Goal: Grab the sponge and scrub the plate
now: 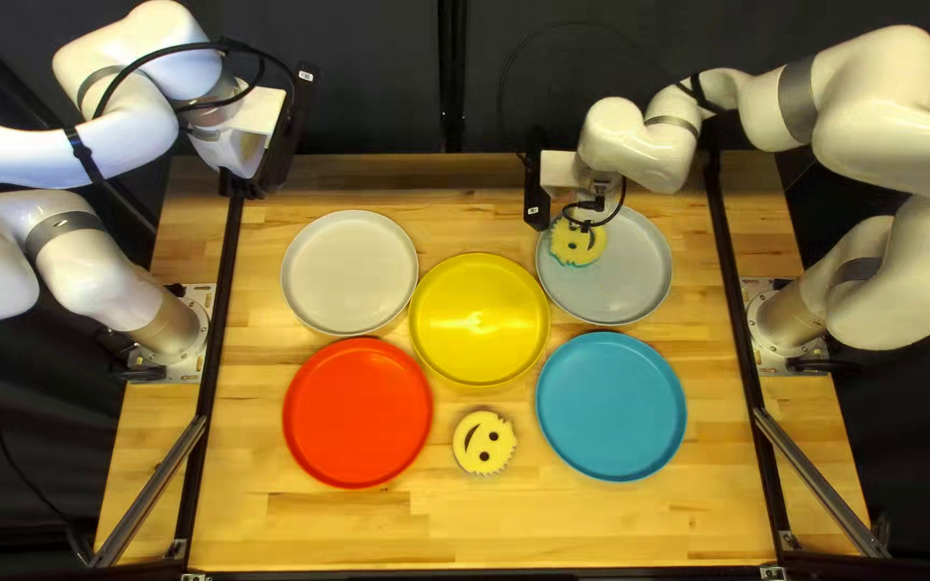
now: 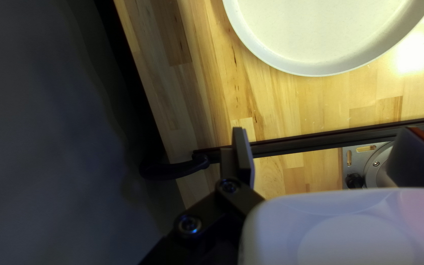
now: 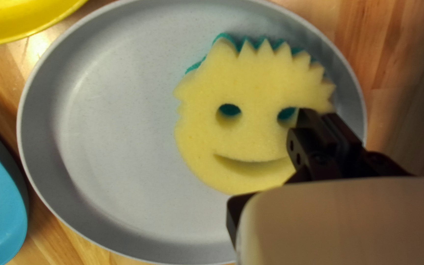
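Far left: left pincer (image 2: 325,130), black two-fingered metal, parked up by the far-left corner of the pale wooden desk (image 1: 325,527). Spread wide, nothing held, plays no part here. Next, off-white round shallow plate (image 1: 350,271) on the far side, glossy red round plate (image 1: 357,412) near. Middle: shiny yellow round plate (image 1: 479,320), with a second yellow foam smiley sponge (image 1: 483,442) nearer, loose on the desk.

Right of that, the working spot. Yellow smiley-face foam sponge with teal backing (image 3: 251,137) is in the light grey round plate (image 1: 637,269), over its far-left part, yellow face up. Right pincer (image 3: 318,114), black, same two-finger build, is at the sponge's far side, fingers drawn close together. Looks like a pinch on the sponge rim by one eye; exact contact hard to see. Blue round plate (image 1: 611,406) sits nearer, untouched by either arm.

Key relation: sponge lies just under the right pincer and toward the near side. Roughly round, so no real long axis to line up. Right arm (image 1: 874,118) is clearly the nearer. Bare plate opens to right and near, so strokes should go that way, pressed flat. Risk: edge pinch lets the sponge swivel or slip.
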Available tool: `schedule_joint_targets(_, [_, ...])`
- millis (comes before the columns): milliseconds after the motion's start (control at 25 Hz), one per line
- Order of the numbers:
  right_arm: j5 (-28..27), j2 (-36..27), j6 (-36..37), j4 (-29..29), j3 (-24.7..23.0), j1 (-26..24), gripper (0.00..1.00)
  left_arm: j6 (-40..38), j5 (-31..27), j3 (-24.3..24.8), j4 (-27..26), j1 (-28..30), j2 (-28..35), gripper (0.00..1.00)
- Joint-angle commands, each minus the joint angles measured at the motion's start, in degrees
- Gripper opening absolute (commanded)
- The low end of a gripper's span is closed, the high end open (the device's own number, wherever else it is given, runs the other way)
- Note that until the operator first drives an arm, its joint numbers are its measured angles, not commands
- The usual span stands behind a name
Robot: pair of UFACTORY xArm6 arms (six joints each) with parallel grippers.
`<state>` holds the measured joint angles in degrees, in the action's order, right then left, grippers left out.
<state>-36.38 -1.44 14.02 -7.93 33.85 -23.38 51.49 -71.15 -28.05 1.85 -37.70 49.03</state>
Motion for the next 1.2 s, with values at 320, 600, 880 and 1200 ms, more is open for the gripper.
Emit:
schedule_joint_targets(320, [1.0, -10.1, -5.3, -1.8, -10.4, 5.5, 0.00, 0.0, 0.0, 0.0, 0.0, 0.0, 0.0, 1.00])
schedule_joint_targets(600, [2.6, -10.6, -2.5, -1.0, -11.4, 4.1, 0.00, 0.0, 0.0, 0.0, 0.0, 0.0, 0.0, 1.00])
schedule_joint_targets(880, [4.4, -6.7, 4.7, 0.1, -8.0, -2.7, 0.00, 0.0, 0.0, 0.0, 0.0, 0.0, 0.0, 1.00])
schedule_joint_targets(1200, [7.8, -5.1, 11.1, 0.8, -7.7, -7.4, 0.00, 0.0, 0.0, 0.0, 0.0, 0.0, 0.0, 1.00])
